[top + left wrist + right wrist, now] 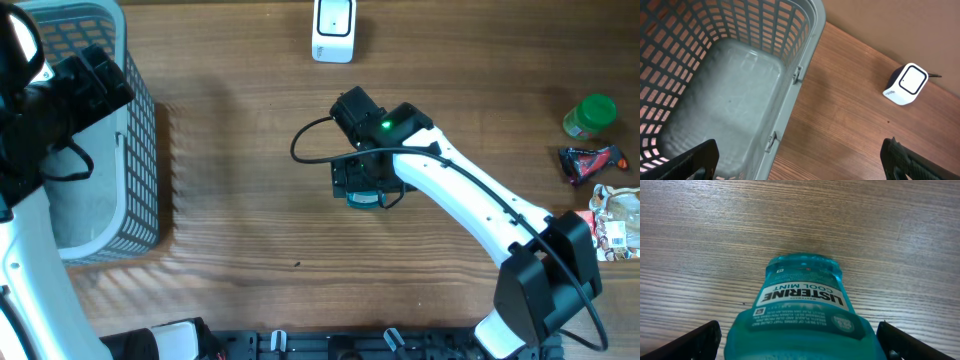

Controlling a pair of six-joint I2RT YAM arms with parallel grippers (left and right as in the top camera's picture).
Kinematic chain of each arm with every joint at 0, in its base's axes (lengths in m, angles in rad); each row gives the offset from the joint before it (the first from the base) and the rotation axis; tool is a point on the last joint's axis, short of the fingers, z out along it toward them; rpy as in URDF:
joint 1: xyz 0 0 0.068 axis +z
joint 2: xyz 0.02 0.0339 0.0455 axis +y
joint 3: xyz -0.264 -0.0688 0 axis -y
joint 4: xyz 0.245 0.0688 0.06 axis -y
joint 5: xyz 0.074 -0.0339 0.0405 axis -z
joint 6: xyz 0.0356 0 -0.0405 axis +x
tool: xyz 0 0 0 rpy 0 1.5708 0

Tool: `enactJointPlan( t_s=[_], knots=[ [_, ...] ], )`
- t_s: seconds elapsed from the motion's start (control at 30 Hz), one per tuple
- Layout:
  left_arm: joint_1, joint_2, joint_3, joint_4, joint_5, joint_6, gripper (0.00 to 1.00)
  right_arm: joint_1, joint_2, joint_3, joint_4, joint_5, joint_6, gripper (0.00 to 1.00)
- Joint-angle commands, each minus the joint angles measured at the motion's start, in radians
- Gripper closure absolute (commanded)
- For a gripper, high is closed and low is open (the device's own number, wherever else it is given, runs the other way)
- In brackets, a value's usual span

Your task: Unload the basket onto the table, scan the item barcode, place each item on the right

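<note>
my right tool (800, 347) is spread wide, and a listerine bottle (805, 315) lies between its two fingers (690, 341) with a gap on each side, so nothing is gripped. the label faces up at my wrist camera and reads upside down from there: "listerine" in big dark letters on white, "cool mint" above it in teal. the smaller print on the band nearer the tool is too fine for me to read. the bottle is clear teal plastic filled with blue-green liquid, its rounded far end pointing away from the tool over the wooden counter (715, 240). i cannot make out a barcode on the side that shows.

from overhead the bottle (365, 198) peeks out under the right tool near the middle of the counter. the white scanner (333, 30) sits well beyond the tool, at the far edge.

my left tool (800, 165) is also wide open and holds nothing; it hangs over the rim of a grey mesh basket (805, 50).
</note>
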Motion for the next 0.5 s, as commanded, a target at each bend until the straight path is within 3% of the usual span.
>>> enactJointPlan(
  t_s=[0.0, 0.47],
  knots=[
    [0.008, 0.001, 0.008, 0.002, 0.005, -0.001, 0.0, 0.0, 0.01, -0.01, -0.005, -0.01, 0.031, 0.0],
    [0.008, 0.001, 0.008, 0.002, 0.005, -0.001, 0.0, 0.0, 0.085, -0.01, -0.011, -0.01, 0.039, 0.05]
  ],
)
